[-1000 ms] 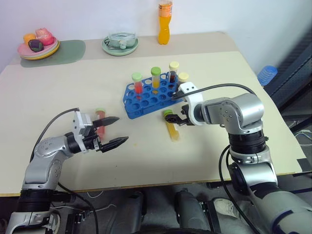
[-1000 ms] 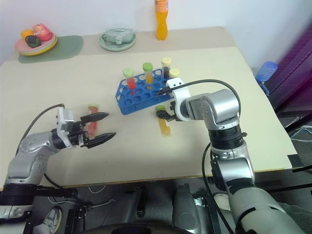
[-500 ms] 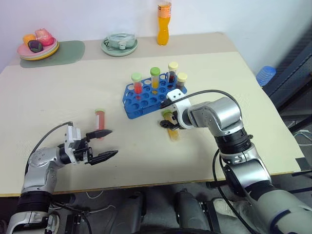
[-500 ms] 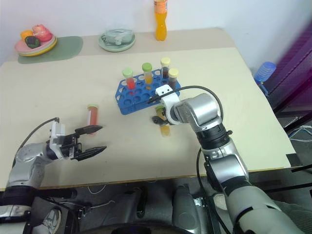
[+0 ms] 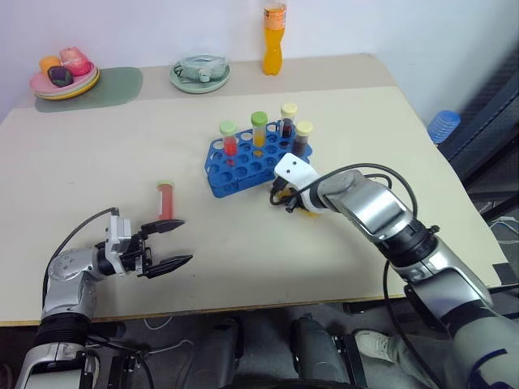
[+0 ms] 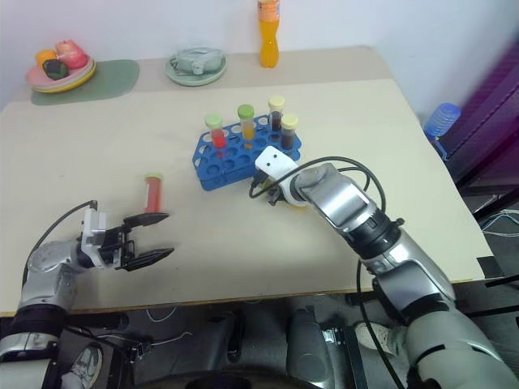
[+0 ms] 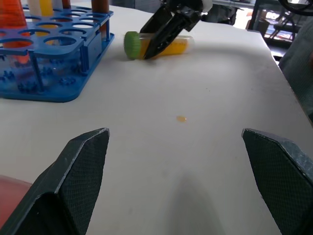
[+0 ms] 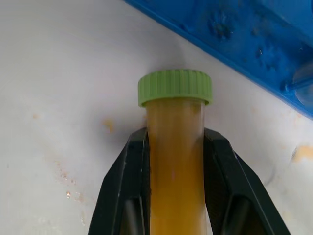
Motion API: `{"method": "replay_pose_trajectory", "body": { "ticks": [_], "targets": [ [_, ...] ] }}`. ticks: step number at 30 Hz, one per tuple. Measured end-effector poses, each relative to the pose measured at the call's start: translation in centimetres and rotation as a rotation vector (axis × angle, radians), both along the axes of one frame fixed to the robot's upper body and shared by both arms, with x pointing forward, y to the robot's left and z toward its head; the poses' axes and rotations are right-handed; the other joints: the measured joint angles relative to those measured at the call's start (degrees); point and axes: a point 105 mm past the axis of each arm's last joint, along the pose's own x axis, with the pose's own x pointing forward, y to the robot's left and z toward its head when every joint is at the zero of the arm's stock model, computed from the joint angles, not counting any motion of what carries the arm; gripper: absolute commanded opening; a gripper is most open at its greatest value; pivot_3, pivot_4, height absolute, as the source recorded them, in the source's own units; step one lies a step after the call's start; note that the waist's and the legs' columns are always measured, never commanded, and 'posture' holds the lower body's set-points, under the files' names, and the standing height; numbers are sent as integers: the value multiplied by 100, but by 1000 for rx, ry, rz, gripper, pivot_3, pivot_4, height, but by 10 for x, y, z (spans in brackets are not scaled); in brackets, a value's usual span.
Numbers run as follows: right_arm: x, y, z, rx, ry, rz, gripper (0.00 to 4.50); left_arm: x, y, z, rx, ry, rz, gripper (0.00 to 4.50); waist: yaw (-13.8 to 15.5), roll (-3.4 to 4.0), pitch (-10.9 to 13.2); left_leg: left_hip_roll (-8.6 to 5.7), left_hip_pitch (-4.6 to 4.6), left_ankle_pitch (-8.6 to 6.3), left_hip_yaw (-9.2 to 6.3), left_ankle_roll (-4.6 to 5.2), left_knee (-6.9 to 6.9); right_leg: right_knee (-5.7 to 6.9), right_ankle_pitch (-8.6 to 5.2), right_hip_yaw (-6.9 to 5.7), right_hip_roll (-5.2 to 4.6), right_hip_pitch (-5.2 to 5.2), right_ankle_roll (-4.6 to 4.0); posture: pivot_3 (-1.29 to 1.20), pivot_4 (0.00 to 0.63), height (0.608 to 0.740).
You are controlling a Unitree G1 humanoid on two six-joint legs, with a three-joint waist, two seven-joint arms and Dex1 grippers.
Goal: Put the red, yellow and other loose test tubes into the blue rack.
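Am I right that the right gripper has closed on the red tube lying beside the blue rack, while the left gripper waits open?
Not quite: the right gripper is closed on the yellow tube with the green cap, as the right wrist view shows. The red tube lies untouched on the table, apart from the blue rack. The left gripper does wait open.

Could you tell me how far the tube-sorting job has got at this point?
Done: four capped tubes stand in the blue rack. In hand: the right hand is shut on the yellow tube, which lies on the table beside the rack. Left: that tube must be lifted and slotted, and the red tube lies loose on the table ahead of the open left hand.
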Motion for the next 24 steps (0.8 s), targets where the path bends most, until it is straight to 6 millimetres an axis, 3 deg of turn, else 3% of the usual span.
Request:
{"method": "replay_pose_trajectory", "body": {
  "ticks": [4, 6, 8, 13, 16, 20, 24],
  "targets": [
    [-25, 5, 1, 48, 61, 184, 808, 0, 6, -1, -3, -7, 19, 4500, 0, 0, 0, 0, -1, 0, 0, 0, 0, -1, 0, 0, 0, 12, 0, 0, 150, 740],
    [-34, 13, 10, 161, 64, 245, 808, 0, 7, -2, -3, -9, 21, 4500, -7, -2, -1, 6, 0, 0, 0, 0, -1, -1, 0, -1, 3, 14, 0, 0, 150, 740],
    [-35, 29, 30, 333, 11, 288, 808, -1, 8, -2, -2, -13, 25, 4500, -14, -1, 0, 10, 1, 0, 1, 0, -4, 1, 1, 0, 6, 12, -2, 0, 150, 740],
    [-37, 65, 102, 844, -206, 435, 808, 0, 9, -2, -9, -13, 29, 4500, 1, -3, -2, 13, 3, 1, 0, -1, -4, -1, 3, -1, 8, 17, -3, 0, 150, 740],
    [-29, 69, 119, 1060, -257, 430, 808, -1, 11, -2, -16, -13, 41, 4500, 4, -3, -2, 13, 6, 1, -1, -3, -4, 0, 3, -2, 8, 16, -4, 0, 150, 740],
    [-9, 67, 123, 1236, -342, 349, 808, -1, 11, -2, -32, -13, 47, 4500, -2, -2, -2, 13, 10, 2, 0, -4, -7, 0, 4, -2, 9, 3, -5, 0, 150, 740],
    [14, 62, 105, 1258, -455, 253, 808, -1, 11, -2, -47, -5, 54, 4500, -13, -2, -2, 13, 17, 3, 1, -6, -11, 1, 4, -2, 10, 2, -6, 0, 150, 740]
  ]
}}
